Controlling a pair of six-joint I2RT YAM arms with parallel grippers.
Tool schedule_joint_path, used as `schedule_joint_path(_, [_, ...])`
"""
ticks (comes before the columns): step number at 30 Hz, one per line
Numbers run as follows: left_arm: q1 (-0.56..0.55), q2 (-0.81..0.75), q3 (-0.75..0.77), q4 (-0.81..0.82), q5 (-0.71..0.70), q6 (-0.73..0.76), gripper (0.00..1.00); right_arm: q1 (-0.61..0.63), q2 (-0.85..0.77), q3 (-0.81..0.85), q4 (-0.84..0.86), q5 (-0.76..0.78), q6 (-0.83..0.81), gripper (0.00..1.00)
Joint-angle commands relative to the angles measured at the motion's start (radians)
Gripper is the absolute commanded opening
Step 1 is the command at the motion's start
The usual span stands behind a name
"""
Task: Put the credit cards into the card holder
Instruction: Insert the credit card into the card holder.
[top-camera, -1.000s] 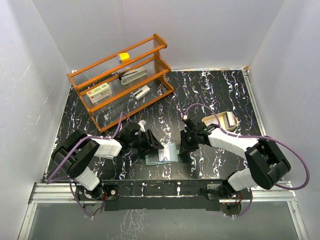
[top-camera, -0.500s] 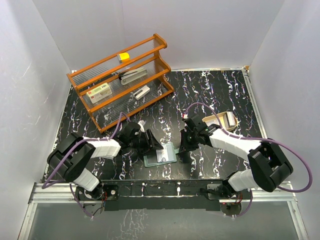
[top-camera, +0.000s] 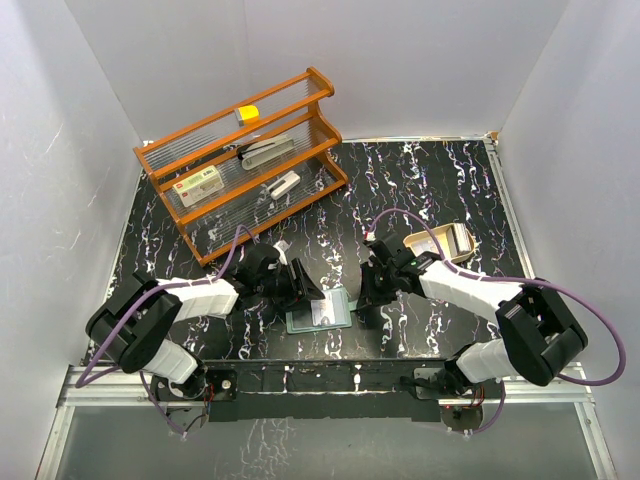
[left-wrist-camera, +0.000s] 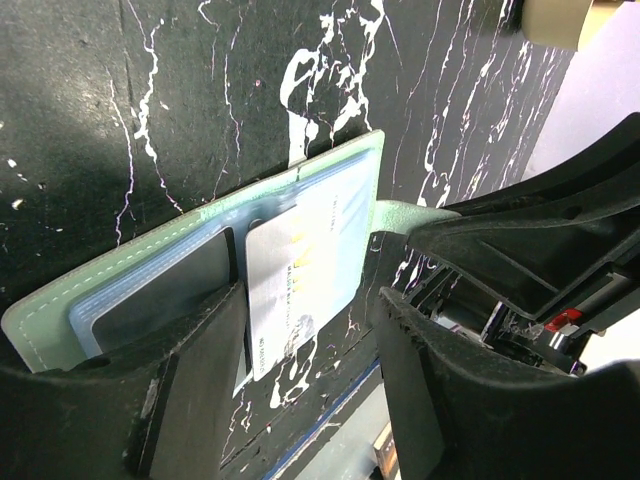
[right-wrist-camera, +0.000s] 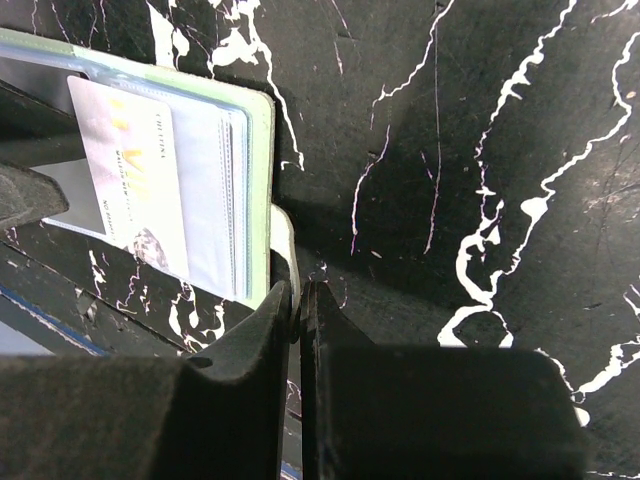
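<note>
The card holder (top-camera: 320, 312) lies open near the table's front edge, pale green outside with clear sleeves inside. One of the credit cards (left-wrist-camera: 300, 270), whitish with small print, sticks partway out of a sleeve. My left gripper (left-wrist-camera: 308, 296) is open, a finger on each side of that card's free end; a gap shows on its right. My right gripper (right-wrist-camera: 298, 290) is shut on the holder's small snap tab (right-wrist-camera: 284, 235), just off the holder's green edge (right-wrist-camera: 258, 180). The card (right-wrist-camera: 130, 170) also shows in the right wrist view. The two grippers, left (top-camera: 305, 290) and right (top-camera: 365, 298), flank the holder.
An orange wooden rack (top-camera: 240, 160) with a white box, a stapler and small items stands at the back left. A tan tray (top-camera: 445, 240) sits just behind my right arm's wrist. The table's front edge runs just below the holder.
My left gripper's jaws have spread wider round the card. My right gripper has closed onto the holder's tab. The holder has shifted slightly to the left.
</note>
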Motion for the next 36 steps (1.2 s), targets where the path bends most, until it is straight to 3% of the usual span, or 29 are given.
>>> schedule_joint_path(1, [-0.005, -0.029, -0.006, 0.0, 0.005, -0.019, 0.53, 0.006, -0.043, -0.003, 0.043, -0.002, 0.013, 0.0])
schedule_joint_path(13, [-0.051, 0.051, 0.0, 0.121, 0.026, -0.088, 0.43, 0.011, -0.036, -0.005, 0.06, -0.017, 0.016, 0.0])
schedule_joint_path(27, [-0.084, 0.122, 0.097, 0.085, -0.002, -0.068, 0.41, 0.03, -0.041, -0.019, 0.106, -0.052, 0.061, 0.0])
schedule_joint_path(36, [-0.096, 0.093, 0.132, -0.059, -0.073, -0.026, 0.44, 0.041, -0.045, -0.017, 0.097, -0.031, 0.064, 0.0])
